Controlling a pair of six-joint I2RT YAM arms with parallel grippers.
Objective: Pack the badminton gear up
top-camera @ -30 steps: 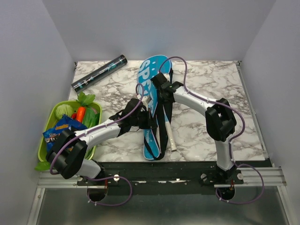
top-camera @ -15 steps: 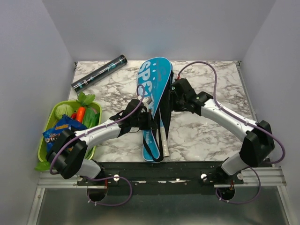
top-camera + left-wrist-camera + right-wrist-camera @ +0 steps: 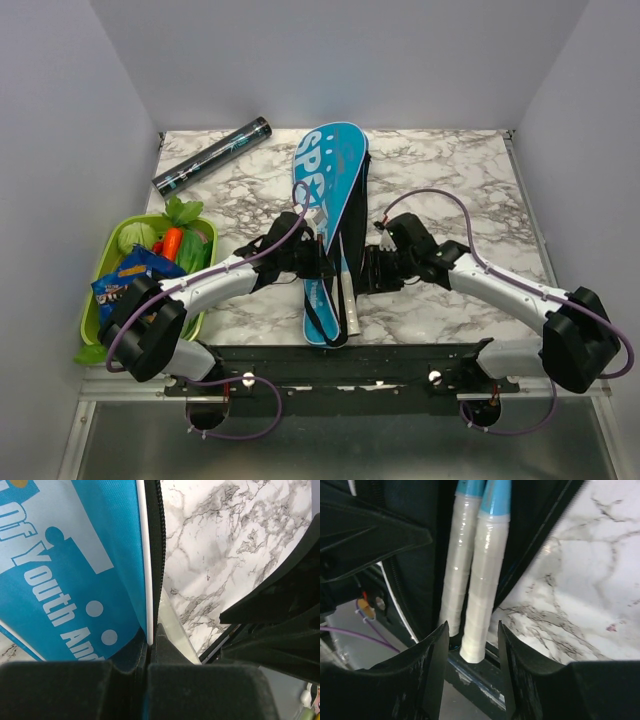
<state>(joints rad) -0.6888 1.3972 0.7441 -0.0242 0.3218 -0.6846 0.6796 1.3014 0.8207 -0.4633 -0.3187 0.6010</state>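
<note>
The long blue racket cover (image 3: 325, 180) is held up by its edge over the middle of the marble table (image 3: 450, 170). Its round end points to the far wall. Its thin end points to the arms.

The left gripper (image 3: 316, 262) is on the left side of the cover, about halfway down. Its two fingers (image 3: 100, 690) are pressed together on the edge of the cover, right where the white trim and the black zip run. The blue cloth with white letters goes off to the left of the fingers.

The right gripper (image 3: 366, 272) is just beside the cover on its right side, near the thin end. Its two fingers (image 3: 427, 675) stand apart. Two white racket handles (image 3: 482, 580) lie side by side between them. The handles come out of the dark open inside of the cover, and a bit of light-blue racket shows above each one. There is a gap between the right handle and the right finger. I cannot tell if the left handle touches the left finger. From above, the handle ends (image 3: 349, 312) stick out close to the thin end of the cover.

The dark tube (image 3: 212, 155) lies at a slant in the far left corner, well apart from both grippers. A green basket (image 3: 103, 262) with a carrot (image 3: 172, 240) and a blue snack packet (image 3: 125, 278) sits at the left edge.
</note>
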